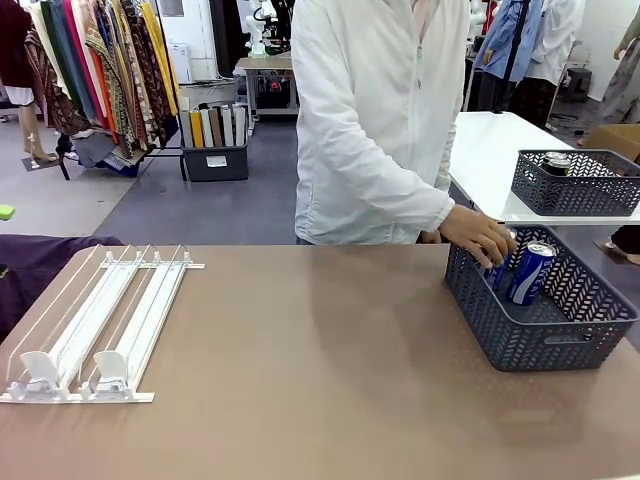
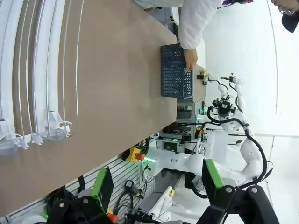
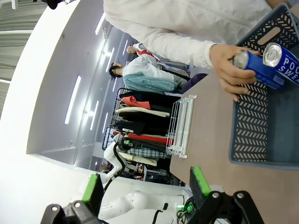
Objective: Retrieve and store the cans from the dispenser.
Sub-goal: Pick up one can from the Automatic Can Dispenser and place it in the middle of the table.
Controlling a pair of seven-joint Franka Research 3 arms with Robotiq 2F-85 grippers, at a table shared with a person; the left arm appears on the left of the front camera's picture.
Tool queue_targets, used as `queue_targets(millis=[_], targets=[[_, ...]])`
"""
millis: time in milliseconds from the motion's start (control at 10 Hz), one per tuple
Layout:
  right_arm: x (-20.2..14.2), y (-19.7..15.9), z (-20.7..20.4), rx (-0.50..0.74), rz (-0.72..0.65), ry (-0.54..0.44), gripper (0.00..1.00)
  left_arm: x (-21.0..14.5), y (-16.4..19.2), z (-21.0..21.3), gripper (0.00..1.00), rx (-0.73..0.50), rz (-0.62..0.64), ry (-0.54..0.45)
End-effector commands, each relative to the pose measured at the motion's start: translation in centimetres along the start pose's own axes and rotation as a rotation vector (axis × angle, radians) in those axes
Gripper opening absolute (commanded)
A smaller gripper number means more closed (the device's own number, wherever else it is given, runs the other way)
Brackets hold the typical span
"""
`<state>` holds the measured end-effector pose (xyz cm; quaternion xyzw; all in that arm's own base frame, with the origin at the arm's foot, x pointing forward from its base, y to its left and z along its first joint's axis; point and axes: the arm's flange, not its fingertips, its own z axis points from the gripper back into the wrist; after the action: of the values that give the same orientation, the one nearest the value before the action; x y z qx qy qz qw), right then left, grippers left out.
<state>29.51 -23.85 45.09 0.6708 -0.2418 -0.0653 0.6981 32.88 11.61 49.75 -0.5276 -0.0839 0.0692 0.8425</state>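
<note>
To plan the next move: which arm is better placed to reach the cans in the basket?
Right: the basket holding the blue cans sits at the table's right; the left claw hovers by the dispenser, far off.

Bright overhead light, sharp pics, wrist views warped.

The left claw [image 2: 156, 186] hangs with its green-padded fingers [image 2: 100, 181] spread wide, nothing between them. The right claw [image 3: 145, 189] likewise stands parted and empty, fingers [image 3: 200, 181] rising from 6 o'clock. The person's hand [image 1: 480, 237], at 3 o'clock across the table, curls closed, sleeve drawn to the wrist.
</note>
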Motion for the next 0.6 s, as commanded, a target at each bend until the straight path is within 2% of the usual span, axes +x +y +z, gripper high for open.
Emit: queue_targets(millis=[0, 500], targets=[[-0.12, 0.32, 0.09, -0.006, 0.01, 0.015, 1.0, -0.19, -0.16, 0.31, 1.0, -0.008, 0.001, 0.005], [-0.12, 0.32, 0.09, -0.006, 0.01, 0.015, 1.0, -0.19, -0.16, 0.31, 1.0, -0.008, 0.001, 0.005]])
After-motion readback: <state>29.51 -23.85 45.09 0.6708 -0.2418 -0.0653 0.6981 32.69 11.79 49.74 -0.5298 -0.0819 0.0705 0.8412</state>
